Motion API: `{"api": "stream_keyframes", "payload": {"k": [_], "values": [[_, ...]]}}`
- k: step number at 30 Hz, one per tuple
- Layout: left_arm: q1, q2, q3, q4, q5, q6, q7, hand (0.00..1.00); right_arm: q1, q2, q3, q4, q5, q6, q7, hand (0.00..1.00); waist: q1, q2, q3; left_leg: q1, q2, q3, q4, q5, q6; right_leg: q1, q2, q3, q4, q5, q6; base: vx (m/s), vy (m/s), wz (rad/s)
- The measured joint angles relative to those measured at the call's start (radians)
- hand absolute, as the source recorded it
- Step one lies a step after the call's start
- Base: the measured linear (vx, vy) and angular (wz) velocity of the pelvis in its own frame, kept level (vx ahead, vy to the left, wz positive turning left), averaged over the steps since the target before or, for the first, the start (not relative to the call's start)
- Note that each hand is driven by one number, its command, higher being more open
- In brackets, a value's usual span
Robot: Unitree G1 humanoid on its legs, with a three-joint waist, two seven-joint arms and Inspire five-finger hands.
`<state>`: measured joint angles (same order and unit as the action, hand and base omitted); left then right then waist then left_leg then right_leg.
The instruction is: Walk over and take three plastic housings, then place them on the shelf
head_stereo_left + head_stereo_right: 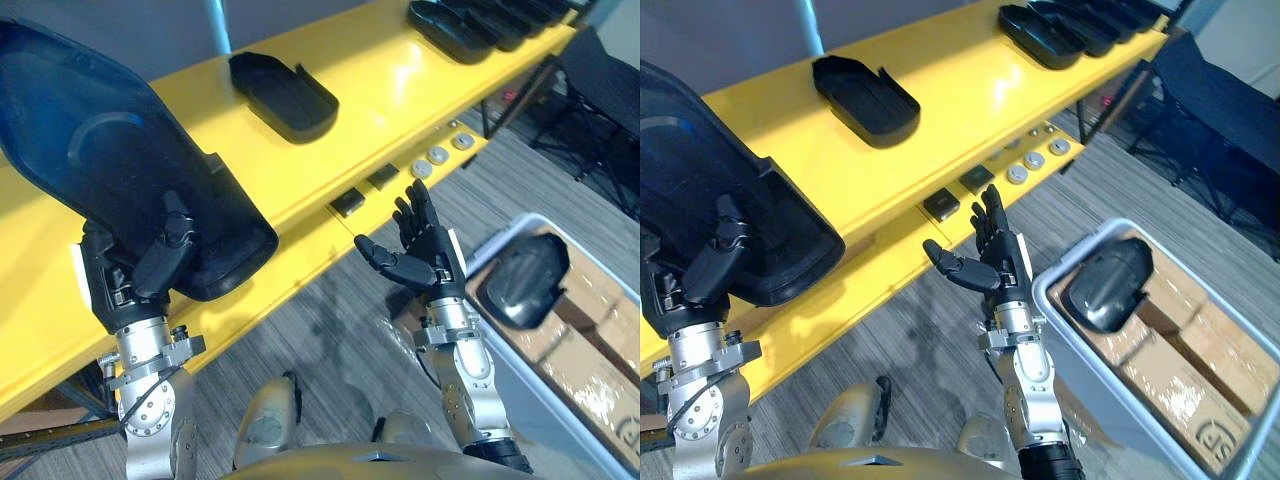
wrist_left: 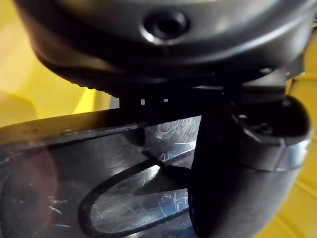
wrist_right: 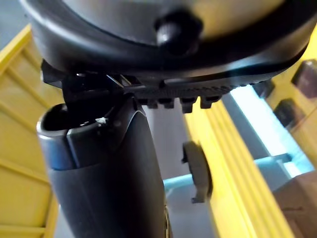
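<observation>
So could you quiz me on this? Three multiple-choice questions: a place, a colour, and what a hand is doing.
1. Where does the lone housing at the robot's right lie?
A. on the floor
B. in the grey bin
C. on a chair
2. What colour is the shelf?
A. yellow
B. white
C. green
3. How is the right hand?
A. gripping a housing
B. held open, empty
C. pressing a button
Answers: 1 B, it rests on cardboard inside the bin. 2 A, its whole top is yellow. 3 B, it is spread open with nothing in it; the left hand grips the big housing.
</observation>
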<state>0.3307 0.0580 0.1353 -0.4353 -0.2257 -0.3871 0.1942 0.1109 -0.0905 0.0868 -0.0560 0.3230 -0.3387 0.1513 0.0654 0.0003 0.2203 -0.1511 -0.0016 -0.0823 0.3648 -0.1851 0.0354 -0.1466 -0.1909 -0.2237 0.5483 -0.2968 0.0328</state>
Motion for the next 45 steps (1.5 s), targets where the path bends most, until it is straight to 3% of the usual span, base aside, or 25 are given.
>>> {"api": "stream_keyframes", "payload": {"k": [1, 2, 3, 4, 5, 6, 7, 9, 11, 17, 19, 20, 22, 27, 31, 35, 40, 45], "values": [[-0.015, 0.002, -0.001, 0.002, 0.0, 0.0, 0.004, 0.0, -0.001, -0.008, -0.005, -0.017, 0.001, -0.002, 0.001, 1.0, -0.008, 0.008, -0.005, 0.005, -0.002, -0.021, -0.006, 0.001, -0.001, -0.033, 0.01, 0.027, -0.024, 0.001, 0.0, 0.37, -0.052, 1.27], [-0.059, 0.008, -0.003, 0.014, 0.002, -0.001, 0.016, 0.0, -0.014, -0.035, -0.02, -0.055, 0.0, -0.007, 0.005, 1.0, -0.032, 0.027, -0.006, 0.023, -0.007, -0.076, -0.014, 0.001, -0.002, -0.1, 0.031, 0.127, -0.066, 0.019, 0.023, 0.37, -0.089, 1.11], [-0.073, 0.015, -0.003, 0.021, 0.002, -0.001, 0.023, 0.0, -0.019, -0.042, -0.023, -0.064, -0.001, -0.008, 0.005, 1.0, -0.038, 0.03, -0.007, 0.036, -0.008, -0.096, -0.019, -0.002, -0.007, -0.118, 0.039, 0.171, -0.084, 0.03, 0.041, 0.36, -0.171, 1.34], [-0.102, 0.03, -0.004, 0.046, 0.002, -0.001, 0.036, 0.0, -0.022, -0.056, -0.032, -0.084, -0.001, -0.014, -0.001, 1.0, -0.045, 0.03, -0.008, 0.064, -0.007, -0.127, -0.02, -0.013, -0.039, -0.12, 0.047, 0.224, -0.148, 0.072, 0.063, 0.29, -0.195, 0.89], [-0.111, 0.038, -0.005, 0.055, 0.001, -0.001, 0.041, 0.0, -0.023, -0.061, -0.036, -0.09, -0.001, -0.019, -0.005, 1.0, -0.046, 0.024, -0.012, 0.078, -0.007, -0.137, -0.017, -0.026, -0.059, -0.112, 0.044, 0.234, -0.197, 0.131, 0.054, 0.43, -0.382, 1.04], [-0.112, 0.065, -0.006, 0.059, 0.001, -0.001, 0.052, 0.0, -0.026, -0.06, -0.037, -0.1, -0.001, -0.032, -0.011, 1.0, -0.042, -0.017, -0.035, 0.097, -0.019, -0.147, -0.011, -0.053, -0.099, -0.106, 0.024, 0.235, -0.28, 0.349, 0.046, 0.37, -0.378, 0.96], [-0.112, 0.07, -0.008, 0.068, 0.002, -0.004, 0.059, 0.0, -0.038, -0.077, -0.038, -0.101, -0.001, -0.055, -0.022, 1.0, -0.039, -0.031, -0.055, 0.107, -0.013, -0.15, 0.001, -0.092, -0.123, -0.075, 0.01, 0.207, -0.296, 0.377, 0.087, 0.42, -0.462, 0.84], [-0.086, 0.032, -0.011, 0.073, 0.001, -0.001, 0.057, 0.0, -0.106, -0.131, -0.052, -0.101, -0.001, -0.07, -0.032, 1.0, -0.025, 0.026, -0.07, 0.103, 0.089, -0.143, -0.005, -0.114, -0.145, 0.011, 0.083, 0.133, -0.433, 0.376, 0.067, 0.26, -0.33, 0.5], [-0.085, 0.006, -0.012, 0.076, -0.001, 0.007, 0.018, 0.0, -0.117, -0.145, -0.091, -0.115, -0.001, -0.07, -0.039, 1.0, -0.035, 0.043, -0.078, 0.111, 0.142, -0.115, -0.054, -0.089, -0.163, 0.057, 0.109, 0.068, -0.477, 0.379, 0.052, 0.14, -0.234, 0.73], [-0.087, -0.003, -0.028, 0.07, -0.002, 0.006, -0.051, 0.0, -0.079, -0.133, -0.158, -0.184, 0.0, -0.068, -0.052, 1.0, -0.042, 0.045, -0.081, 0.126, 0.159, -0.041, -0.15, 0.006, -0.173, 0.122, 0.085, -0.04, -0.502, 0.366, 0.034, 0.02, -0.076, 0.6], [-0.095, -0.001, -0.054, 0.068, -0.002, 0.007, -0.067, 0.0, -0.044, -0.107, -0.181, -0.218, 0.0, -0.066, -0.054, 1.0, -0.058, 0.044, -0.082, 0.122, 0.182, 0.108, -0.19, 0.036, -0.116, 0.141, 0.048, -0.104, -0.504, 0.366, 0.035, -0.07, 0.035, 1.12], [-0.116, 0.001, -0.089, 0.062, 0.003, 0.007, -0.093, 0.0, -0.016, -0.091, -0.204, -0.241, 0.0, -0.066, -0.072, 1.0, -0.084, 0.047, -0.085, 0.12, 0.224, 0.29, -0.215, 0.07, -0.124, 0.155, 0.011, -0.168, -0.505, 0.365, 0.039, -0.1, 0.083, 1.2], [-0.145, 0.004, -0.11, 0.061, 0.016, 0.013, -0.105, 0.0, -0.005, -0.091, -0.22, -0.24, 0.0, -0.063, -0.077, 1.0, -0.083, 0.061, -0.085, 0.116, 0.219, 0.309, -0.251, 0.153, -0.17, 0.156, -0.002, -0.184, -0.504, 0.369, 0.061, -0.1, 0.129, 0.76], [-0.158, 0.137, -0.064, 0.063, 0.072, 0.117, -0.185, 0.0, 0.045, -0.046, -0.19, -0.232, 0.021, -0.056, -0.016, 1.0, -0.079, 0.047, -0.085, 0.143, 0.152, 0.335, -0.325, 0.19, -0.157, 0.138, -0.054, -0.147, -0.519, 0.383, 0.088, -0.05, 0.092, -0.04], [-0.202, 0.221, -0.042, 0.156, 0.007, 0.178, -0.293, 0.0, 0.044, -0.056, -0.197, -0.217, 0.052, -0.053, 0.018, 1.0, -0.102, 0.053, -0.084, 0.171, 0.138, 0.346, -0.387, 0.231, -0.162, 0.126, -0.054, -0.13, -0.515, 0.383, 0.092, 0.0, 0.025, -0.08], [-0.371, 0.284, -0.042, 0.382, -0.087, 0.237, -0.313, 0.0, 0.014, -0.122, -0.193, -0.16, 0.055, -0.043, 0.061, 1.0, -0.121, 0.08, -0.068, 0.171, 0.133, 0.357, -0.424, 0.262, -0.154, 0.087, -0.054, -0.11, -0.494, 0.387, 0.089, 0.0, -0.003, -0.1], [-0.62, 0.353, -0.041, 0.725, -0.238, 0.254, -0.296, 0.0, -0.099, -0.218, -0.16, -0.092, 0.059, -0.013, 0.096, 1.0, -0.153, 0.11, -0.012, 0.161, 0.132, 0.388, -0.434, 0.281, -0.149, 0.022, -0.056, -0.063, -0.439, 0.383, 0.084, -0.01, -0.007, -0.16], [-0.767, 0.375, -0.04, 0.903, -0.311, 0.238, -0.241, 0.0, -0.126, -0.26, -0.1, -0.092, 0.133, 0.052, 0.187, 1.0, -0.169, 0.104, 0.025, 0.16, 0.129, 0.409, -0.435, 0.284, -0.148, -0.034, -0.064, -0.021, -0.35, 0.33, 0.094, -0.02, -0.022, -0.14]]}}
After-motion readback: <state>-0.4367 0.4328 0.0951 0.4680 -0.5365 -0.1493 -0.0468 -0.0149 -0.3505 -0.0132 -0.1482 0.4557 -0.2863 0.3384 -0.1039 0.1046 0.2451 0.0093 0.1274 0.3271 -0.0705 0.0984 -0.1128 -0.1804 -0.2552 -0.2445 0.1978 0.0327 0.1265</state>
